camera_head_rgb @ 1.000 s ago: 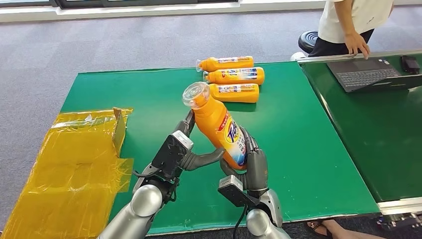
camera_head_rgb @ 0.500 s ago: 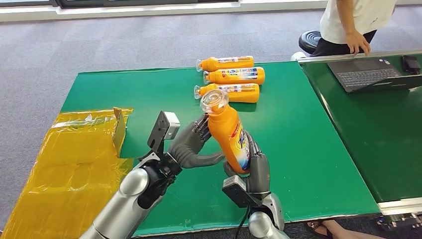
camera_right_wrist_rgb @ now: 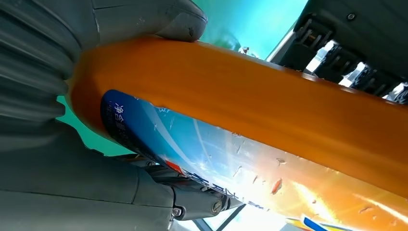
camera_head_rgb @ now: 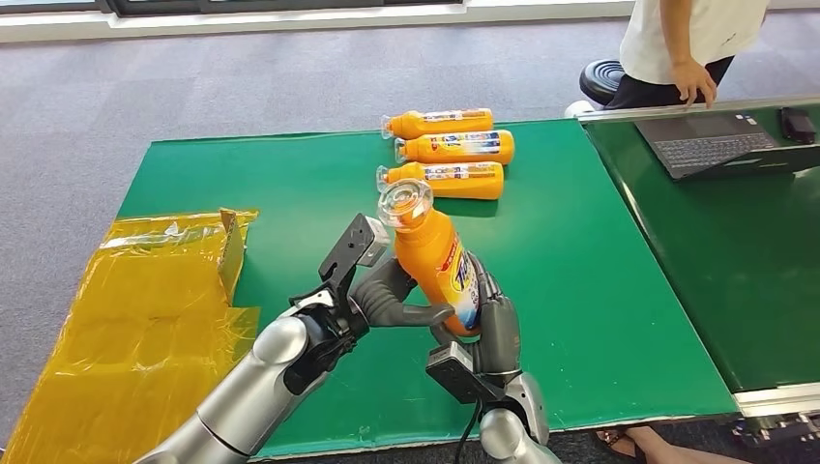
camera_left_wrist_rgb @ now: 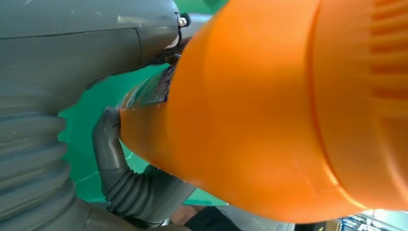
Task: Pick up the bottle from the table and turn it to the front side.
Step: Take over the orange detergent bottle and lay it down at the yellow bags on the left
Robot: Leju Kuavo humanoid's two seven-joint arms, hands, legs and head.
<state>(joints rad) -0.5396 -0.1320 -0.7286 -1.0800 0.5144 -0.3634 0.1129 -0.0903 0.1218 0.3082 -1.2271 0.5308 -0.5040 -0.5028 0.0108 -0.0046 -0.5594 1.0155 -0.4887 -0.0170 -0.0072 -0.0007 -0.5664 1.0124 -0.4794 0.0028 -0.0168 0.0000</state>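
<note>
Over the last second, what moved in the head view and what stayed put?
The held bottle swung: its cap went right and slightly nearer, then came partly back. The left hand drew off the bottle with fingers spread, then closed back against its side. The right hand kept gripping the bottle's base throughout. The three bottles lying on the table, the yellow bag and the laptop stayed where they were.

Head cam sits up high, looking forward and down over the whole green table (camera_head_rgb: 290, 174). Both wrist cams are jammed right up against the orange bottle (camera_head_rgb: 437, 271), which all three views share.
</note>
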